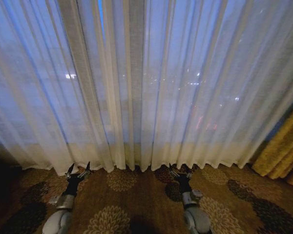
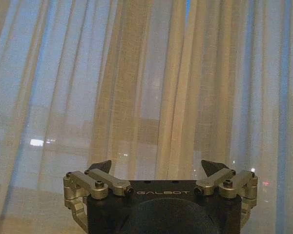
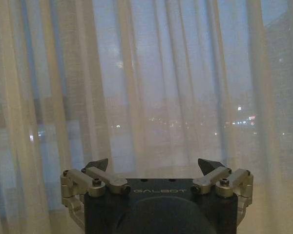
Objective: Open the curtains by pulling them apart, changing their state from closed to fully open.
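Both hands point forward at the curtains [image 1: 146,87], well above the patterned carpet [image 1: 136,195]. In the head view the left hand [image 1: 77,171] sits just short of the sheer cloth on the left, its fingers spread wide with nothing between them, and the right hand [image 1: 175,170] sits just short of the cloth on the right, its fingers likewise apart and empty. Each wrist view confirms this: the left hand [image 2: 156,167] shows its two dark fingertips [image 2: 101,165] well apart against the fabric, and the right hand [image 3: 152,165] shows the same spread, with the sheer cloth hanging a little way beyond the tips rather than caught in them. Those curtains hang closed across the whole window, two sheer cream-white panels in vertical pleats that reach down to the carpet, meeting at a denser band of folds slightly left of centre in the head view, between the two hands. Dim blue light and small points of city light show through the cloth. At the far right edge of the head view a heavy golden-yellow drape [image 1: 283,146] hangs beside the sheer panel, gathered back and well away from the right hand. Dark and tan floral medallions cover the carpet beneath both arms.
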